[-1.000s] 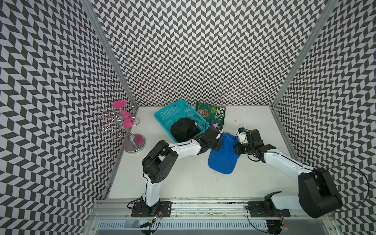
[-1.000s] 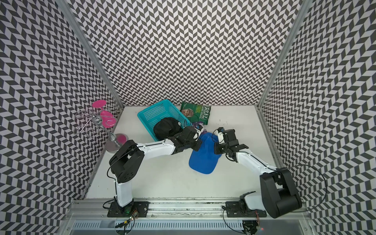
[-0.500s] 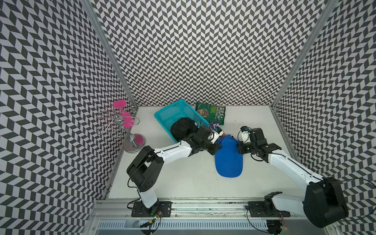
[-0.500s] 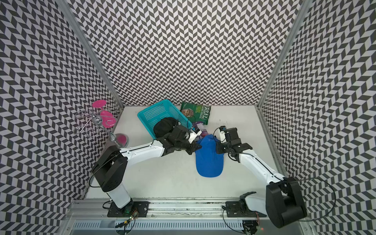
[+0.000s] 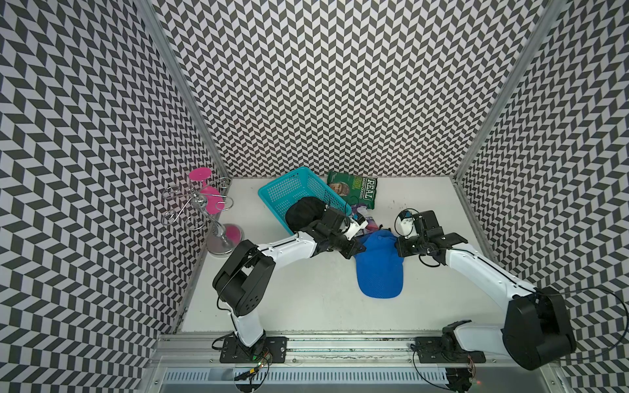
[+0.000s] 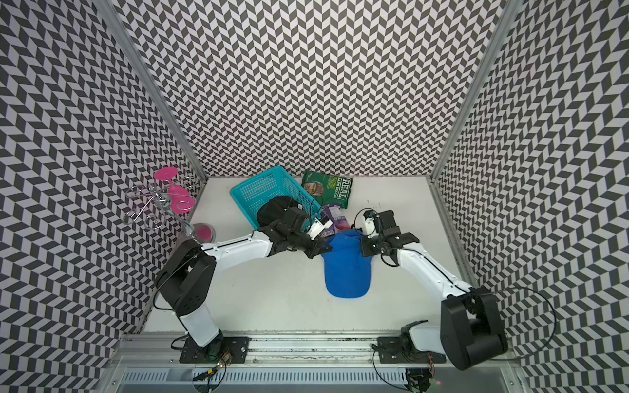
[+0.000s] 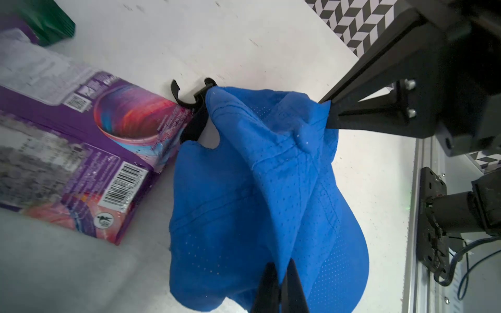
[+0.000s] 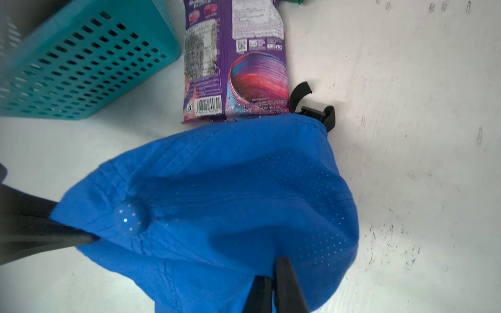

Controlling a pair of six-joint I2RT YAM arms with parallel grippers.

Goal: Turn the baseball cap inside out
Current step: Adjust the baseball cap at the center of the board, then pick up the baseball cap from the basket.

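The left gripper (image 7: 281, 267) has its two fingers almost together, pinched on the blue mesh of the baseball cap (image 7: 244, 203). The right gripper (image 8: 271, 273) is the same: a thin slit between its fingers, closed on the cloth at the opposite side of the crown. In the left wrist view the crown is drawn to a point at the right gripper's tip, with the top button just beside it. The cap's brim rests on the white table (image 5: 306, 299).

Taking the teal basket (image 5: 272, 195) as the mark, the cap (image 5: 379, 272) sits near it, on its robot-facing side and toward the robot's right, crown end nearer the basket and brim pointing away from it. The cap's black strap buckle (image 8: 314, 108) lies on the table at the crown end.

A purple packet (image 8: 235, 54) lies just beside the basket's right corner, between basket and cap. Its lower end meets the cap's edge, crowding the crown. A black cloth item (image 5: 304, 212) fills the basket's near end, and the left arm's wrist is close against it. A green crisp bag (image 5: 354, 187) lies just beside the basket toward the back wall. A wire stand with pink discs (image 5: 204, 207) is well apart, on the basket's left.
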